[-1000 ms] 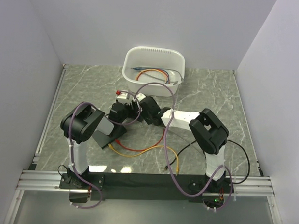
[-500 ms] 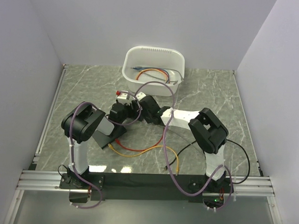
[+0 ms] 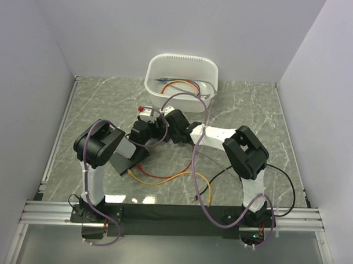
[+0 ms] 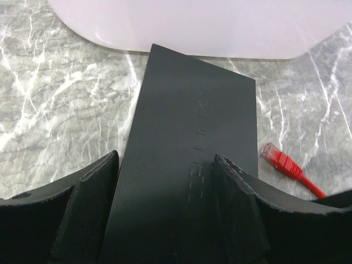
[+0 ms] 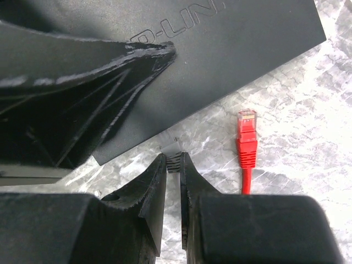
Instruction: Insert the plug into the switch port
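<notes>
Grey-green marbled surface [image 3: 253, 105], white walls closing it in. Right gripper [image 5: 173, 158] is pinching a small plug [image 5: 171, 146], jaws nearly closed, the plug's pale tip pointing at the near edge of the black switch [image 5: 231, 49] and reaching it. Left gripper [image 4: 165, 159] is straddling the switch, jaws spread wide, gripping it across its width. Ports are not showing in either wrist view. A red plug [image 5: 246, 132] is lying loose beside the switch, with the white tub [image 3: 181, 80] beyond. Judged risks: with no port in sight, the tip may be heading for bare housing and jamming. The thin pinch may be letting the plug twist. Insertion force may be sliding the switch in the left grip.
</notes>
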`<action>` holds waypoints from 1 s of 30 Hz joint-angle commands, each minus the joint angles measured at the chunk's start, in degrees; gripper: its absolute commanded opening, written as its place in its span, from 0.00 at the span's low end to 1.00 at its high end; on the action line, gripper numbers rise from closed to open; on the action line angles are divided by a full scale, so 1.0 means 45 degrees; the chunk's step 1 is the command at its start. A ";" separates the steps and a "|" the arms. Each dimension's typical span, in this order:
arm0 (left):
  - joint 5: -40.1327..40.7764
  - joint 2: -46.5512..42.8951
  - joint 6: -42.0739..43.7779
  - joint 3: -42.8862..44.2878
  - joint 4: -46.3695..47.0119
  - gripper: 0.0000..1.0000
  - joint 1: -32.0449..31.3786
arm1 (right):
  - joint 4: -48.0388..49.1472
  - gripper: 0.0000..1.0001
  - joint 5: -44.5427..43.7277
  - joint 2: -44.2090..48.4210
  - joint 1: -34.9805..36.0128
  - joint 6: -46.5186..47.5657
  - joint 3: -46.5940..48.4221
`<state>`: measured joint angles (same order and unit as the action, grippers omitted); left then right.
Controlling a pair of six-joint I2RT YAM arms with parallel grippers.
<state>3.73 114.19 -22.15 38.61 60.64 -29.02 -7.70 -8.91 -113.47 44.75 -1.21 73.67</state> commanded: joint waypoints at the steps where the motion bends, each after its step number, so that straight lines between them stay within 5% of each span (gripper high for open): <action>1: -0.3740 0.1304 -0.1053 0.0109 -0.6358 0.72 -0.2167 | 1.0071 0.09 0.2645 0.0409 0.0641 -0.1508 0.1486; 5: -0.3465 0.0758 -0.1795 0.0113 -0.7146 0.74 -0.0920 | 1.0052 0.36 0.2351 0.1520 0.0641 -0.1566 -0.0215; 10: -0.1811 -0.0373 -0.2440 0.0169 -0.8649 0.76 -0.0291 | 1.0091 0.50 0.1142 0.2654 0.1148 -0.1389 -0.2809; 22: 0.0713 -0.1624 -0.3436 0.0989 -1.1344 0.77 -0.0134 | 0.8649 0.51 -0.1574 0.7068 0.1227 -0.1976 -0.7207; 30: 0.1496 -0.2583 -0.3691 0.1419 -1.2342 0.81 -0.0134 | 0.6091 0.52 -0.3448 0.9297 0.1188 -0.3343 -0.7836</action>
<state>9.02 101.49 -37.21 46.17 20.84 -29.36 24.84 -18.70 -74.30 50.39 -12.47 38.54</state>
